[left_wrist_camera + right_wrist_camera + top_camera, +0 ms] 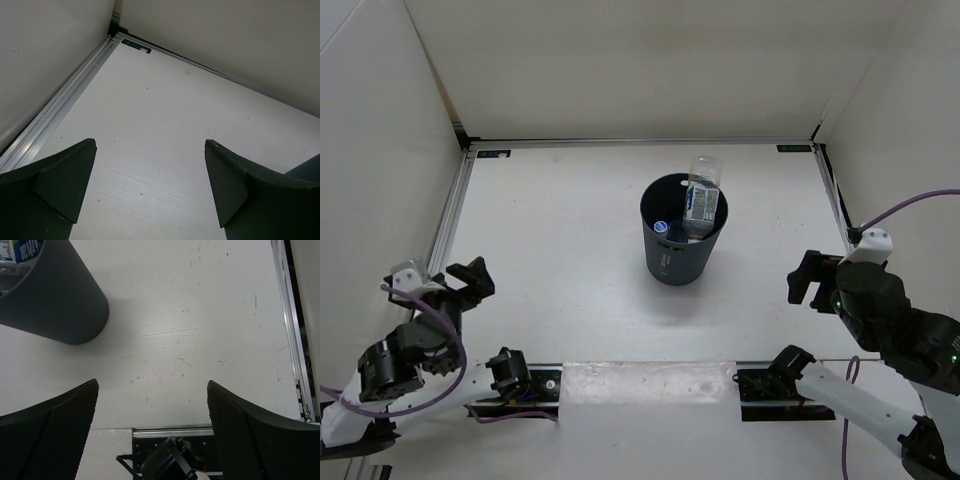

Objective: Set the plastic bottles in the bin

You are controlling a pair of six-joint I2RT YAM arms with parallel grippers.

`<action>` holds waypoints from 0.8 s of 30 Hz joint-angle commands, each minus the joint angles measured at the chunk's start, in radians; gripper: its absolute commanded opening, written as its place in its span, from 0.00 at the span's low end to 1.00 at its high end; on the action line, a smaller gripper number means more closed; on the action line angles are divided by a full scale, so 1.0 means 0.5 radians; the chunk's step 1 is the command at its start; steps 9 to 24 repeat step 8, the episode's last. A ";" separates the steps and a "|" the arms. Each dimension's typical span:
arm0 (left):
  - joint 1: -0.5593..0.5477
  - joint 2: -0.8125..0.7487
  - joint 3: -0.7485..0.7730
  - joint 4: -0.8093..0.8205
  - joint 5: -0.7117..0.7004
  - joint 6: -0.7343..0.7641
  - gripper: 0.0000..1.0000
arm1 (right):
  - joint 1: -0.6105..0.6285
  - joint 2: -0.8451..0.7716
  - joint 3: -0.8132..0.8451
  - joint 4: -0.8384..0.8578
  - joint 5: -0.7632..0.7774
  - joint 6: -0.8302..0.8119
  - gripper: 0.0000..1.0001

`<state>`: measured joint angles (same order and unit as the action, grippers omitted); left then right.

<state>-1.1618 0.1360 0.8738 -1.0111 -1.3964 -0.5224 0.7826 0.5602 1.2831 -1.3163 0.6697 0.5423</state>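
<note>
At the left edge of the table (pixel 560 220), the left tool (pixel 468 283) is seen high beside the side wall, its jaws spread wide and nothing gripped. In its own wrist view only bare white surface is shown between the fingers (pixel 65 185). Moving across to the middle, the bin (pixel 675 265) is found upright, well apart from both tools, and this is where the plastic bottles are to be looked for. One clear bottle with a blue label (pixel 703 192) is stood inside it, leaned against the far right rim, its top half poking above the edge. Lower down, by the left inner wall, a blue cap (pixel 662 227) is picked out, taken to belong to a second bottle. Anything deeper is hidden by the bin's side, so the count cannot be given. No bottle is spotted lying on the table in any view. Over on the right, the right tool (pixel 802 278) is likewise held released and empty, with the bin just caught at the upper left of its wrist view. The job is judged done or as good as done, with nothing plainly left to be picked up
</note>
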 commanded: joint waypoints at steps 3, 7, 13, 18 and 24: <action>-0.017 0.329 0.053 -0.171 -0.100 -0.093 1.00 | -0.068 0.064 0.072 -0.067 -0.005 -0.017 0.90; -0.014 0.604 0.124 -0.520 -0.180 -0.491 1.00 | -0.114 0.067 0.060 -0.042 -0.042 -0.060 0.90; -0.020 0.630 0.154 -0.567 -0.189 -0.538 1.00 | -0.126 0.082 0.075 -0.064 -0.036 -0.051 0.90; -0.020 0.630 0.154 -0.567 -0.189 -0.538 1.00 | -0.126 0.082 0.075 -0.064 -0.036 -0.051 0.90; -0.020 0.630 0.154 -0.567 -0.189 -0.538 1.00 | -0.126 0.082 0.075 -0.064 -0.036 -0.051 0.90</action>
